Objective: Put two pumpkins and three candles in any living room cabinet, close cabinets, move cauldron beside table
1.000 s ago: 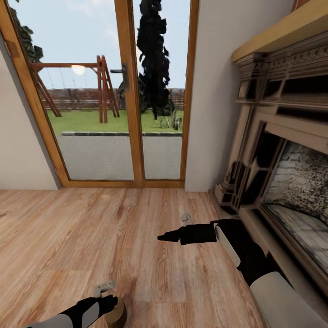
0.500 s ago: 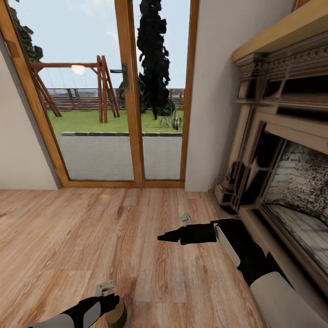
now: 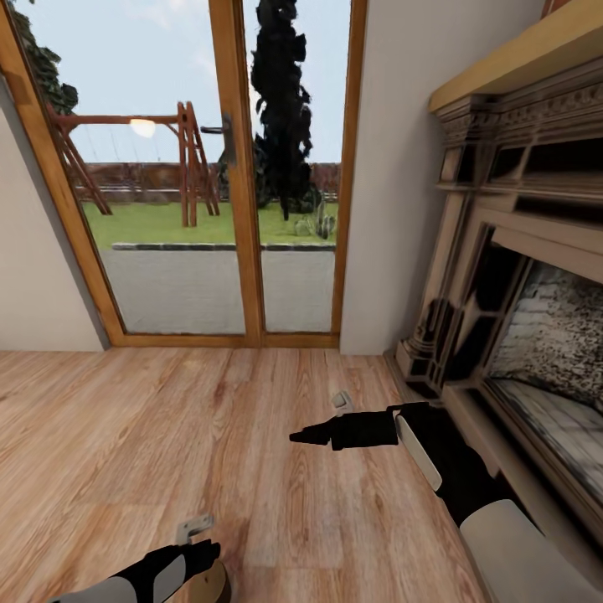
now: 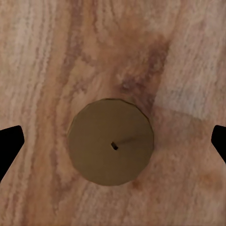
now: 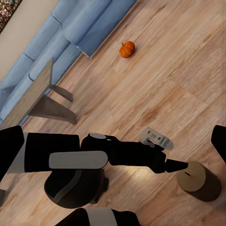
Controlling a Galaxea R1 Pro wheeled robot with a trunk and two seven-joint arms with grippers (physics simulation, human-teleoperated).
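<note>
— Candle (image 4: 111,142) first: where is it?
— One brown candle stands upright on the wooden floor (image 3: 126,435), seen from straight above in the left wrist view, its short wick at the centre. The left gripper (image 4: 113,141) hangs over it, jaws spread wide to either side and not touching it.
— Any pumpkins?
— One orange pumpkin (image 5: 126,49) lies on the floor, near the edge of a blue sofa (image 5: 70,33) and well apart from the candle (image 5: 198,181).
— And the worktop?
— A pale table (image 5: 35,92) with slanted legs stands beside the sofa.
— The right gripper (image 3: 300,435)?
— It hovers over bare floor near the fireplace (image 3: 519,276). Its jaws are spread wide open, holding nothing.
— Containers?
— I cannot see one.
</note>
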